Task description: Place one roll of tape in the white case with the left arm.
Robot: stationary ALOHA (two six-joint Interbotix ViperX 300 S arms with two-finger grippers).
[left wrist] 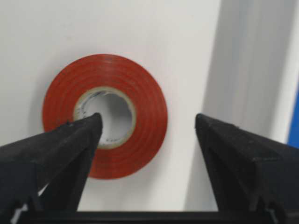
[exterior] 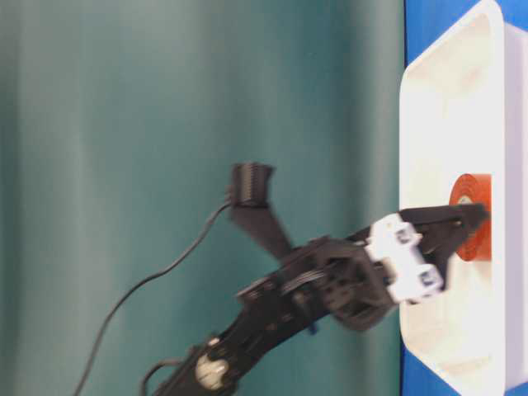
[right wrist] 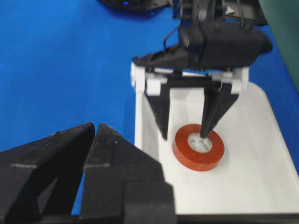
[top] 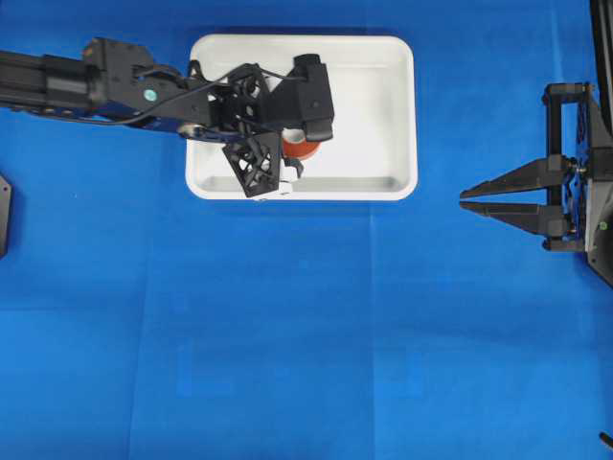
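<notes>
The orange-red roll of tape [left wrist: 140, 135] lies flat on the floor of the white case [top: 383, 115], near the middle of its front side. My left gripper [left wrist: 147, 122] hangs over it, pointing down, with its jaws open. One fingertip [right wrist: 203, 134] stands in the roll's pale hole; the other [right wrist: 164, 136] stands outside the ring, towards the case's rim. From overhead, the arm and wrist camera cover most of the roll of tape [top: 300, 149]. My right gripper [top: 464, 200] hovers over the blue table far to the right, its jaws shut on nothing.
The white case [right wrist: 261, 177] has a raised rim close beside the outer left finger. Blue cloth [top: 287, 335] covers the table around it. A dark object [top: 3, 216] sits at the left edge.
</notes>
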